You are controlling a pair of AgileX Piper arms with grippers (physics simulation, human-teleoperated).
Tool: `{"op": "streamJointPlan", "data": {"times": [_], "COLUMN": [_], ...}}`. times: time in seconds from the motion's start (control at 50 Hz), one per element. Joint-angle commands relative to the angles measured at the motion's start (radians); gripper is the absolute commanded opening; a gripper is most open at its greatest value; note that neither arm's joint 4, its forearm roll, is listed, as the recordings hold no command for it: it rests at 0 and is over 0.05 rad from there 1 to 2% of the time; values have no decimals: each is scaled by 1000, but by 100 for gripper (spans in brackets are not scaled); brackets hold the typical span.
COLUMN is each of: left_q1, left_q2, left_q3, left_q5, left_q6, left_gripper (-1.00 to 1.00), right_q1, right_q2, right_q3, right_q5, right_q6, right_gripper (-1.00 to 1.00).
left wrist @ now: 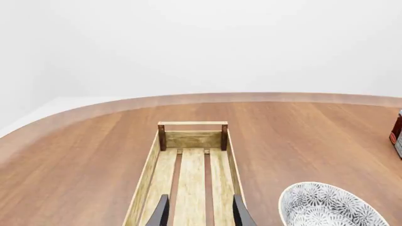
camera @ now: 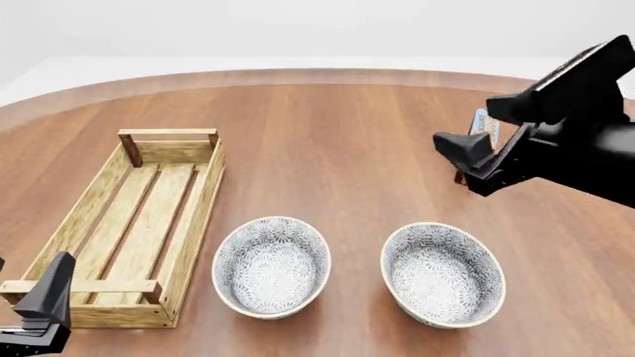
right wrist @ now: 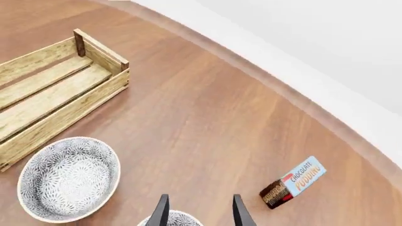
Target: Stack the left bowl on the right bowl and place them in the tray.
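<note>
The left bowl (camera: 271, 265), white with a dark floral pattern, stands empty on the table just right of the tray (camera: 204, 195). The matching right bowl (camera: 442, 274) sits beside it, apart from it. The tray is a long light-wood crate and holds nothing. My left gripper (left wrist: 201, 214) is open over the tray's near end (left wrist: 190, 183), with the left bowl (left wrist: 330, 207) off to its side. My right gripper (right wrist: 199, 211) is open, high above the right bowl (right wrist: 176, 220); the left bowl (right wrist: 69, 179) and the tray (right wrist: 56, 101) lie further off. Both grippers hold nothing.
A small chocolate pudding box (right wrist: 292, 188) lies on the table beyond the right bowl, partly hidden behind my right gripper (camera: 459, 152) in the front view. My left gripper (camera: 50, 294) shows at the near left corner. The table's far edge (camera: 317, 72) runs straight behind.
</note>
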Motion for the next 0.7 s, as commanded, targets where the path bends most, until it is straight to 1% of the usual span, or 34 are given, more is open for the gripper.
{"op": "streamJointPlan", "data": {"times": [0.02,0.06,0.08,0.12,0.14,0.16,0.18,0.2,0.28,0.32,0.38,0.44,0.5,0.58,0.7], "left_q1": [0,0,0,0,0,0,0,0,0,0,0,0,0,0,0], "left_q2": [0,0,0,0,0,0,0,0,0,0,0,0,0,0,0], "left_q3": [0,0,0,0,0,0,0,0,0,0,0,0,0,0,0], "left_q5": [0,0,0,0,0,0,0,0,0,0,0,0,0,0,0], "left_q6": [0,0,0,0,0,0,0,0,0,0,0,0,0,0,0], "left_gripper": [100,100,100,100,100,100,100,100,100,100,100,100,100,100,100], "right_q1": [128,128,152,152,184,197,197,212,239,268,292,285,303,306,313], "right_q2": [253,254,300,301,342,355,356,376,425,447,485,511,551,600,641], "right_q3": [-145,-146,-183,-184,-222,-235,-236,-250,-287,-303,-316,-324,-331,-330,-330], "right_q5": [55,55,61,61,78,83,83,89,98,103,108,107,110,101,81], "right_q6": [-26,-26,2,2,31,48,48,64,93,108,119,109,113,98,104], "right_gripper": [100,100,100,100,100,100,100,100,100,100,100,100,100,100,100]}}
